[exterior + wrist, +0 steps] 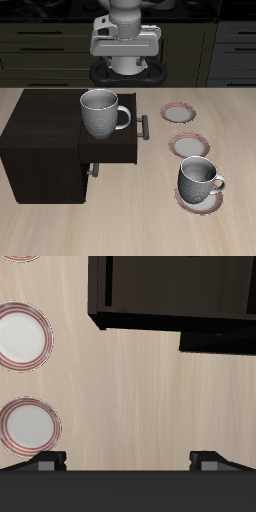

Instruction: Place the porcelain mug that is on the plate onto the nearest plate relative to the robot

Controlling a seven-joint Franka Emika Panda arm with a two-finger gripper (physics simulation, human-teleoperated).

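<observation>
The porcelain mug (pixel 200 178) stands upright on the plate (pixel 203 198) closest to the table's front edge, its handle pointing sideways. The nearest plate (pixel 181 112) (pixel 30 426) lies bare, farthest back in the row of three. A third plate (pixel 190 145) (pixel 22 336) lies bare between them. My gripper (pixel 125 55) (pixel 128 461) hangs high at the back of the table, well away from the mug, open with nothing between its fingertips (pixel 45 462). The mug itself is outside the wrist view; only a sliver of its plate's rim (pixel 20 259) shows there.
A dark wooden cabinet (pixel 45 140) (pixel 175 296) stands beside the plates, with a drawer (pixel 110 152) pulled out toward them. A larger grey-white mug (pixel 103 112) sits inside the drawer.
</observation>
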